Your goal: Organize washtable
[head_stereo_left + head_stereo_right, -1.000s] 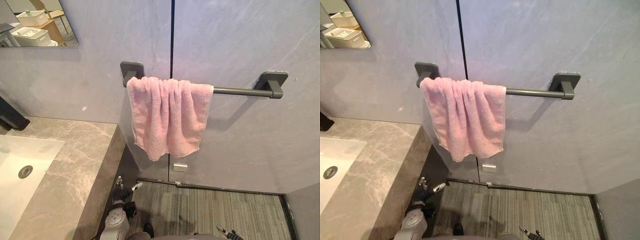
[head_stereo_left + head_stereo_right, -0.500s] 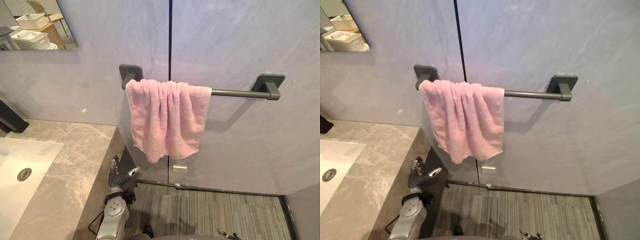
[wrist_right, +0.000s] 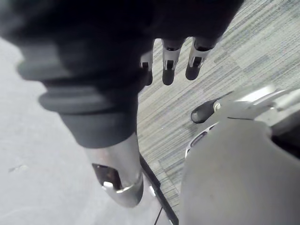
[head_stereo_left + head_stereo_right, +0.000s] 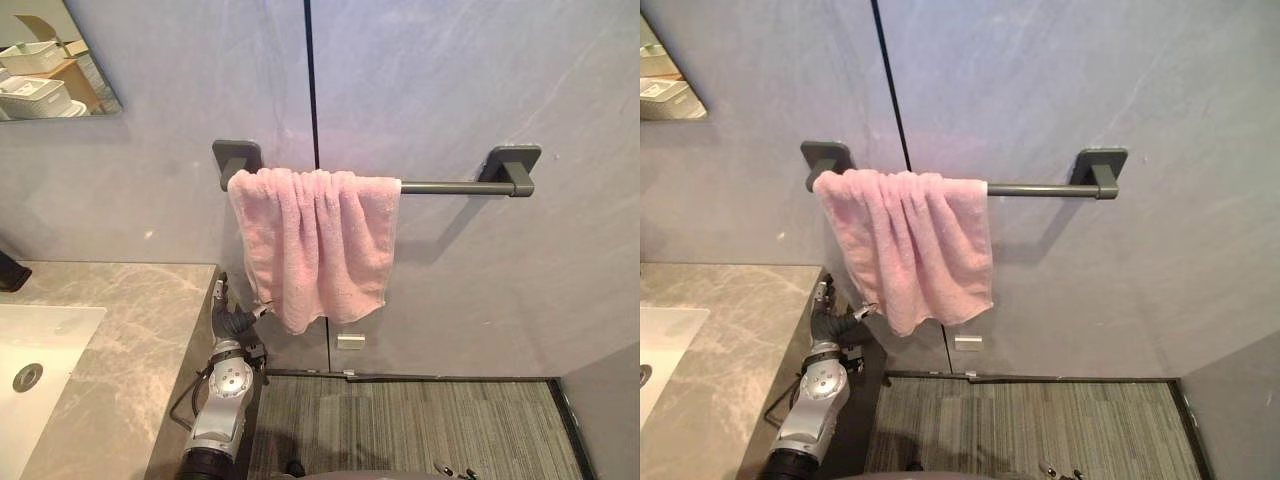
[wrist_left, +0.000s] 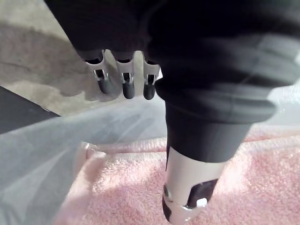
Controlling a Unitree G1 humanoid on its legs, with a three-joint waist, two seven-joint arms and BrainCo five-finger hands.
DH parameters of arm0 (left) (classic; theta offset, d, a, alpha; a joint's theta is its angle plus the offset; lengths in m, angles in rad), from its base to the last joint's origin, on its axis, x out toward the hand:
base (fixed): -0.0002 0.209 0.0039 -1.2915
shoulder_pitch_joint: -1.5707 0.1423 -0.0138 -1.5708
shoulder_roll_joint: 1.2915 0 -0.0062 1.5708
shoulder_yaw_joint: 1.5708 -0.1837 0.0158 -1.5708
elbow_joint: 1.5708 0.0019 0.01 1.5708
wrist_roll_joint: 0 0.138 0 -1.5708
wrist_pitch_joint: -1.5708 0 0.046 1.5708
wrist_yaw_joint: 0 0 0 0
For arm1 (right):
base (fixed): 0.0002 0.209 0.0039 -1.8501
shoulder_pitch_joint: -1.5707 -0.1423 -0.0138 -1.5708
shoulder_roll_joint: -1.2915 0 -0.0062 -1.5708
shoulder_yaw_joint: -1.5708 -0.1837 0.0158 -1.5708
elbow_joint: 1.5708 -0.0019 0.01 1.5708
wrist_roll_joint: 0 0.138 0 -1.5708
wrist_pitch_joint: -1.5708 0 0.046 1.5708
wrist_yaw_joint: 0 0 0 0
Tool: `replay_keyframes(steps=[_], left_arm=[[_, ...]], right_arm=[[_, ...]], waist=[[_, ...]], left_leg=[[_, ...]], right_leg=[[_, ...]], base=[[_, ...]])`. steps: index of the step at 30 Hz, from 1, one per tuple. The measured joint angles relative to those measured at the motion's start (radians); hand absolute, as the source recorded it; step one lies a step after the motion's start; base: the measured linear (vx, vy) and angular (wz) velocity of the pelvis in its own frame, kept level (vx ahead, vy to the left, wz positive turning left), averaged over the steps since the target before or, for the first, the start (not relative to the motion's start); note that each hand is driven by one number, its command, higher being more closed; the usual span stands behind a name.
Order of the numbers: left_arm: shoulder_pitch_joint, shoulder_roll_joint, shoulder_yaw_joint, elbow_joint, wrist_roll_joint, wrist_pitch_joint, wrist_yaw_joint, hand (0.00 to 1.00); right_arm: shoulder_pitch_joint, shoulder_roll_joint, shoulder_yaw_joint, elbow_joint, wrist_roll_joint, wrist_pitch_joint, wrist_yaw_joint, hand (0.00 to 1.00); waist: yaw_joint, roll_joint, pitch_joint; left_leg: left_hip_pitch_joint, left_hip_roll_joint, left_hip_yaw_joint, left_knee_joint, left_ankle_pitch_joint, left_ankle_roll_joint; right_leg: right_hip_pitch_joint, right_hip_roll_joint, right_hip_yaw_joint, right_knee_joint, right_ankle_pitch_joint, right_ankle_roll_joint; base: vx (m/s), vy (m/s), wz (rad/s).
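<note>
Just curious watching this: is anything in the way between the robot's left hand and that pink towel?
Nothing visible is. The left hand sits beside the counter edge, right under the lower corner of the pink towel hanging on the rail, with no object between them.

A pink terry towel (image 4: 315,245) hangs draped over the left end of a dark grey wall bar (image 4: 455,186), above and just to the right of the robot's left hand (image 4: 236,318), and is bunched into soft vertical folds (crowded toward the left bracket). Its lower edge slants, and its left edge hangs just beside the hand's thumb; whether they touch cannot be told. The grey marbled washtable (image 4: 140,330) lies flat just to the left of that hand.
</note>
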Motion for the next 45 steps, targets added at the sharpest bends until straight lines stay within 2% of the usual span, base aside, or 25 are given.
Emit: replay_keyframes(steps=[14, 27, 32, 33, 41, 45], left_arm=[[-0.061, 0.01, 0.003, 0.076, -0.018, 0.011, 0.018, 0.0], [-0.061, 0.029, -0.062, 0.076, -0.024, 0.019, 0.016, 0.0], [-0.059, 0.032, -0.096, 0.076, -0.024, 0.019, -0.01, 0.0], [-0.059, 0.032, -0.109, 0.076, -0.024, 0.019, -0.021, 1.0], [-0.062, 0.023, -0.182, 0.074, -0.023, 0.018, -0.093, 1.0], [-0.064, 0.026, -0.18, 0.074, -0.026, 0.018, -0.092, 1.0]], right_arm=[[-0.002, 0.001, 0.01, -0.007, -0.008, -0.001, 0.003, 0.0], [-0.008, 0.003, 0.017, -0.009, -0.007, -0.002, 0.003, 0.0], [-0.008, 0.003, 0.018, -0.009, -0.007, -0.002, 0.003, 0.0], [-0.008, 0.003, 0.018, -0.009, -0.007, -0.003, 0.002, 0.0], [-0.009, 0.002, 0.045, -0.009, -0.007, -0.005, 0.002, 0.0], [-0.009, 0.003, 0.047, -0.009, -0.006, -0.006, 0.002, 0.0]], waist=[[-0.003, -0.006, -0.001], [0.0, -0.008, -0.003], [0.0, -0.009, -0.003], [0.0, -0.009, -0.003], [-0.014, -0.016, -0.01], [-0.026, -0.017, -0.011]], left_leg=[[-0.003, 0.0, 0.022, -0.005, -0.006, -0.001], [-0.009, -0.002, 0.02, 0.0, -0.005, -0.001], [-0.008, -0.003, 0.015, 0.0, -0.004, 0.001], [-0.008, -0.003, 0.013, 0.0, -0.004, 0.001], [-0.008, -0.003, 0.01, 0.0, -0.003, 0.002], [-0.008, -0.003, 0.01, 0.0, -0.003, 0.002]], right_leg=[[-0.012, 0.0, 0.027, -0.014, 0.012, 0.002], [-0.016, -0.001, 0.026, -0.014, 0.021, 0.006], [-0.015, -0.002, 0.022, -0.013, 0.021, 0.006], [-0.014, -0.002, 0.02, -0.013, 0.021, 0.006], [-0.013, -0.002, 0.012, -0.014, 0.021, 0.006], [-0.012, -0.002, 0.012, -0.014, 0.021, 0.006]], base=[[-0.02, -0.009, -0.05], [0.0, 0.0, 0.0], [-0.01, -0.005, 0.01], [-0.01, -0.014, 0.04], [0.0, -0.001, 0.0], [0.0, 0.0, 0.0]])
